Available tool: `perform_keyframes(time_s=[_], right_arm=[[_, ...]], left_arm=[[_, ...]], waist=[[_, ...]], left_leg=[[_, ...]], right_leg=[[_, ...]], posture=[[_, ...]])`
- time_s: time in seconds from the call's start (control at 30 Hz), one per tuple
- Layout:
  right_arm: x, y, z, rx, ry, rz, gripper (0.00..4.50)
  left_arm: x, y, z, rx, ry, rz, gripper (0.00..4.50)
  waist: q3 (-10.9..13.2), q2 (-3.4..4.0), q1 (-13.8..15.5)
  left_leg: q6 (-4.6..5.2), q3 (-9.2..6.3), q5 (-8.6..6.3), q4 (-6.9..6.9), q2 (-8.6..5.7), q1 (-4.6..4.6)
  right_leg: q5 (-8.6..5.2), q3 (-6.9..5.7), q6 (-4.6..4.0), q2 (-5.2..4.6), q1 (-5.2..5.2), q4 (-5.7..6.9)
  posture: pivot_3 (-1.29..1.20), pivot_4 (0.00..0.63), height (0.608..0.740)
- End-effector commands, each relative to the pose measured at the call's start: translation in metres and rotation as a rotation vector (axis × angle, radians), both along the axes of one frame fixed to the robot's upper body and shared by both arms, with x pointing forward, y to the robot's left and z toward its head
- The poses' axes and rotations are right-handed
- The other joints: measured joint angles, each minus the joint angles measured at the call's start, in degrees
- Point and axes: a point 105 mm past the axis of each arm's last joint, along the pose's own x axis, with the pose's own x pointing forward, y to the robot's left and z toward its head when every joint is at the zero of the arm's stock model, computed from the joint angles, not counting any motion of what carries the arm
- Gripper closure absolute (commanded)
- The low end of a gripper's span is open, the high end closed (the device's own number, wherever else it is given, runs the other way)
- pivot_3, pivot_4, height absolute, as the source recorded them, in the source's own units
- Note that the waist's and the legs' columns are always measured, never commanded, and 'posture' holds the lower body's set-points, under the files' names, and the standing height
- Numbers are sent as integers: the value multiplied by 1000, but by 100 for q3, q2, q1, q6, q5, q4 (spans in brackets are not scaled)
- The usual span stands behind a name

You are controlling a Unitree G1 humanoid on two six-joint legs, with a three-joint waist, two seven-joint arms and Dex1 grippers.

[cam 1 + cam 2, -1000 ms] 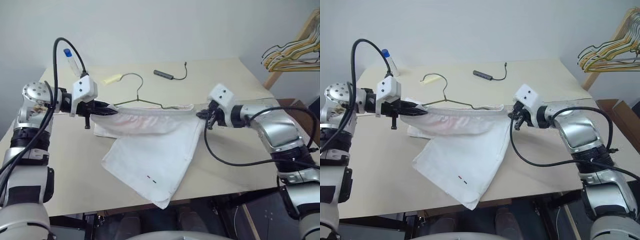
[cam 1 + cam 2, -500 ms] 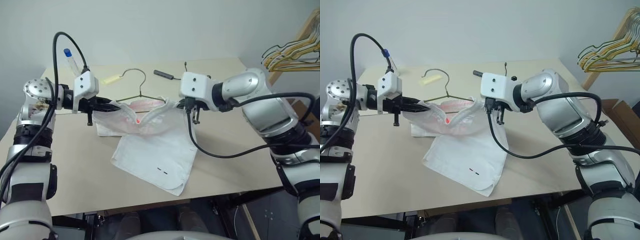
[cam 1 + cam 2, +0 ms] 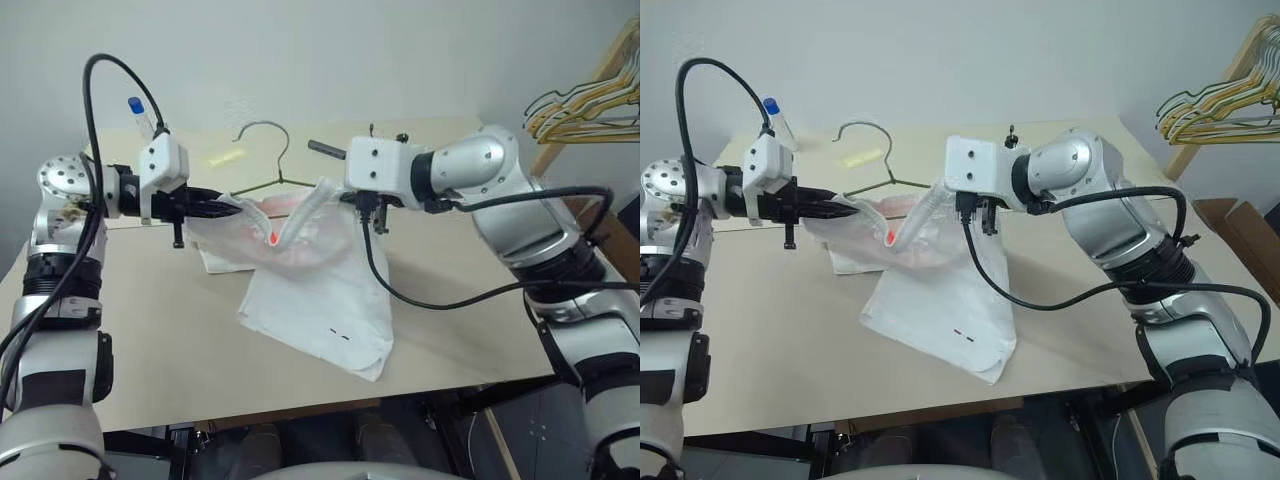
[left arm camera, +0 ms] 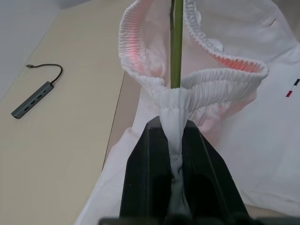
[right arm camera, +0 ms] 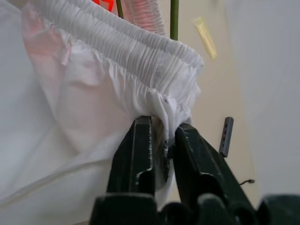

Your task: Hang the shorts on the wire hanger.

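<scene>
Holding the shorts [image 3: 300, 270] up by their gathered waistband, both arms keep the cloth lifted over the middle of the table [image 3: 150, 330], with the lower leg part trailing down onto the near side of the surface. The left gripper [image 4: 172, 140] has its jaws clamped on a bunched bit of waistband, and in the left wrist view the green wire of the wire hanger [image 3: 262, 160] runs straight through the open loop of elastic. That suggests the waistband is being kept spread so the wire can sit inside it. The hanger's paler hook rises behind the cloth on the far side. The right gripper [image 5: 164, 140] has its jaws about the opposite end of the waistband; in the right wrist view a fold of elastic lies between the two fingers, which stand slightly apart, so whether the hold is firm I cannot tell.

Against a second earlier, the waistband is no longer stretched flat from left to right. The right arm has swung in toward the left and risen, so the two ends now sit near each other and the band sags into an open loop. The left gripper has hardly shifted. A small adapter with a cable [image 4: 35, 96] lies on the far part of the table, and yellow and tan hangers [image 3: 590, 100] hang at the far right.
</scene>
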Motion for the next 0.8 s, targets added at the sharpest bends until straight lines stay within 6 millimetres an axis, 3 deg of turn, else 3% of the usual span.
perform_keyframes(time_s=[0.03,0.13,0.33,0.57,0.7,0.8], right_arm=[[-1,-4,11,43,-35,8,2361],[4,-9,2,44,-5,-19,1282],[-4,-13,-6,118,134,9,1282],[-3,-14,5,322,333,-18,1282],[-4,-13,6,349,390,-6,1282],[-6,-11,8,382,432,2,1823]], left_arm=[[-3,-5,16,-39,-59,-28,4500],[-4,-6,15,-37,-56,-38,4500],[-4,-6,11,-22,-54,-36,4500],[-10,-9,9,4,-49,-90,4500],[-16,-14,14,-44,-28,-130,4500],[-16,-13,10,-33,-22,-123,4500]], waist=[[0,0,-4],[0,0,-6],[0,0,-7],[0,0,-9],[0,0,-8],[0,0,-7]], left_leg=[[0,0,0,0,0,0],[0,0,0,0,0,1],[0,0,0,0,0,1],[0,-2,0,0,1,5],[0,-2,0,-1,1,5],[0,-3,0,-1,1,5]], right_leg=[[0,0,0,0,0,0],[0,0,0,0,0,1],[0,1,-1,1,1,0],[1,1,-1,2,4,1],[1,0,-2,1,4,1],[1,0,-2,1,4,1]], posture=[[-14,0,740],[-16,0,740],[-16,0,740],[-13,0,740],[-12,0,740],[-11,0,740]])
